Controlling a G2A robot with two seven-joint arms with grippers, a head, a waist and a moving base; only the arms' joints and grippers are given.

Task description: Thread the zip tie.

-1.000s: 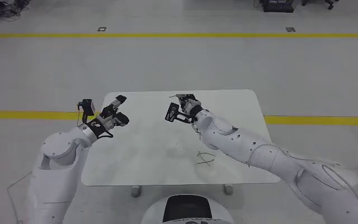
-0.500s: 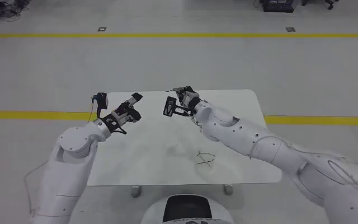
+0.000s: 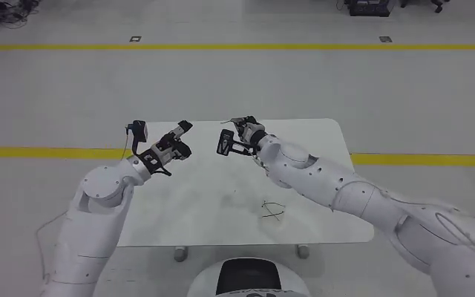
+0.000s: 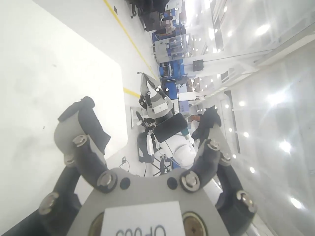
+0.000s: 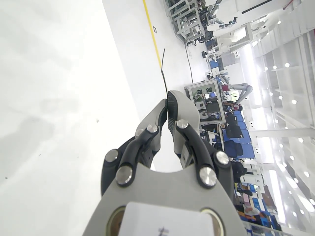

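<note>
Top view: left gripper left of centre, right gripper at centre, over the far edge of the table. Left wrist view: the left's fingers stand apart, empty. Right wrist view: tips clamp the zip tie (thin, black), which juts beyond them.

No text reads whole. Left pincer base, white sticker: dark upside-down characters, cut off at the edge. Right pincer base, white tag: 1 partial mark, unreadable.
</note>
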